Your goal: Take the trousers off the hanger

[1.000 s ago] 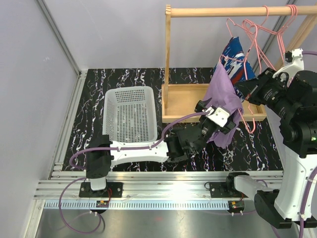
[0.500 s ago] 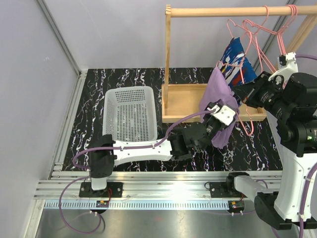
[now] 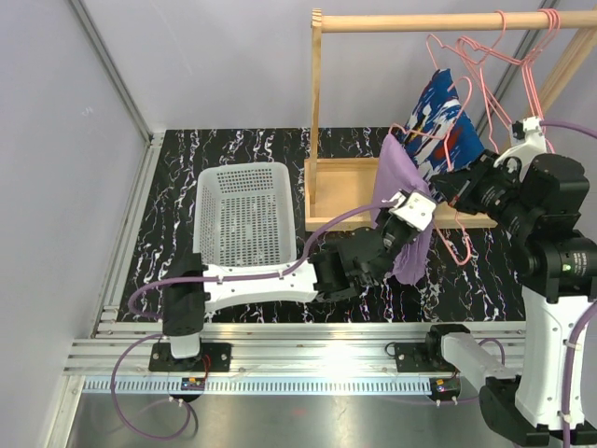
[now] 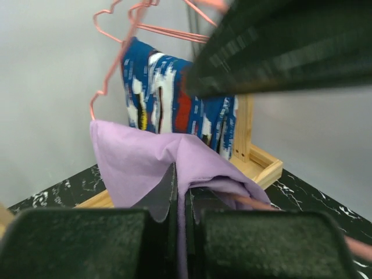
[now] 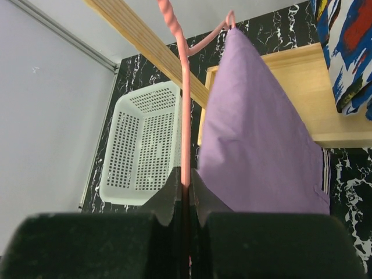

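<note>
black marbled tabletop (image 3: 177, 187) below: my left gripper (image 4: 180, 195) is clamped on the soft lilac-purple cloth trousers (image 4: 139, 160), which rise leftward to the pink wire hanger (image 5: 182, 87) gripped tight in my right gripper (image 5: 185, 186).

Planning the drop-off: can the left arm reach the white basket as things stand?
Probably yes: the basket sits left of the left tool with nothing between. But that tool is shut on the purple trousers, which hang on the pink hanger and must slip off first.
</note>
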Robot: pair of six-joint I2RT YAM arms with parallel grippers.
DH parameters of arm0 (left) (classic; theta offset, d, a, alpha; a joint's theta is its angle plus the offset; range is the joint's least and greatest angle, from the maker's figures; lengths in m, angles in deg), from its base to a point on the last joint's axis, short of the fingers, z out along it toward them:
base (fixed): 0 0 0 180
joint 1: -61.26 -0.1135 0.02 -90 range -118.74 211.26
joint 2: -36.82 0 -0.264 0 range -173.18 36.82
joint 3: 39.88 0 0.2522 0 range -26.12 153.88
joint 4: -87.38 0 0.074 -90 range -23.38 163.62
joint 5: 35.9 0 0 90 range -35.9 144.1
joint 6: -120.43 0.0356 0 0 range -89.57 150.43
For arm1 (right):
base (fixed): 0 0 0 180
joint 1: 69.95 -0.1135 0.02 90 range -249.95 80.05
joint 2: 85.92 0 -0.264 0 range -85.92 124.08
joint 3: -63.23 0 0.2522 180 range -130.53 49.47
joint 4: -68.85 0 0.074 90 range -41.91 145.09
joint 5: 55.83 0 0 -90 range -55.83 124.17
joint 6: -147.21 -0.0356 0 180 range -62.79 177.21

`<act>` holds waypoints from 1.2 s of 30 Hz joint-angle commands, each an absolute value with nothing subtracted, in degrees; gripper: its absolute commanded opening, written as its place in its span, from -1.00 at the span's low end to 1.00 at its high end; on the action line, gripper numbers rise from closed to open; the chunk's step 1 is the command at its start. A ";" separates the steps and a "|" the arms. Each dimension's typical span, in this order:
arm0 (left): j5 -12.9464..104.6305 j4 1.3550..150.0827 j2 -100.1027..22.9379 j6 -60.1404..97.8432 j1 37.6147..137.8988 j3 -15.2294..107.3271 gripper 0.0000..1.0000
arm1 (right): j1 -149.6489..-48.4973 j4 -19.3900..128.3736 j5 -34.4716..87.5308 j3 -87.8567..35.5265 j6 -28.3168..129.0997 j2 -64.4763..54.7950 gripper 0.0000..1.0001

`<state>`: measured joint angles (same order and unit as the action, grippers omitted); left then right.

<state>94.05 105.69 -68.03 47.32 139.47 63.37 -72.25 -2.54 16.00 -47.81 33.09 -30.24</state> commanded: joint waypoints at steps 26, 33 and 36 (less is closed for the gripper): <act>114.49 101.85 -37.02 61.12 129.73 74.87 -1.00 | -72.58 18.61 8.33 -14.78 31.27 -45.14 -1.00; 114.65 90.24 -27.43 57.16 122.53 67.23 -1.00 | -72.58 16.07 10.44 -18.73 33.65 -44.70 -1.00; 116.41 87.24 -23.65 55.75 119.72 61.52 -1.00 | -72.58 14.58 11.32 -20.66 34.79 -44.44 -1.00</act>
